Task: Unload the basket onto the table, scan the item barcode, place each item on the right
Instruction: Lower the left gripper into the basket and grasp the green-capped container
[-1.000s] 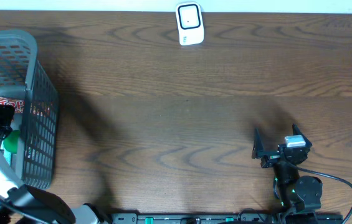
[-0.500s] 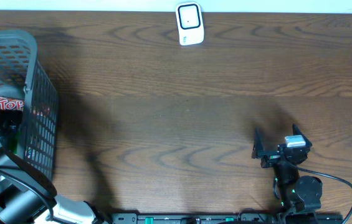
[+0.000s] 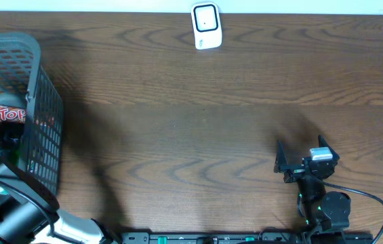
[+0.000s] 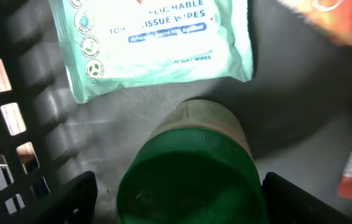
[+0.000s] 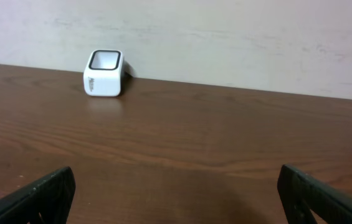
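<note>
In the basket (image 4: 288, 115), left pincer (image 4: 185, 202) spread, straddling the green-capped bottle (image 4: 194, 162), cap end toward it; right pincer (image 5: 179, 202) spread, well apart

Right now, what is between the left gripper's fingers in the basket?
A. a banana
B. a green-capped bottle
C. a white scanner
B: in the left wrist view the green-capped bottle sits between the jaws of the open left gripper.

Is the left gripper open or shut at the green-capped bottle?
Open: in the left wrist view the left gripper has its fingers wide apart, one either side of the green-capped bottle. Touching it: cannot tell.
</note>
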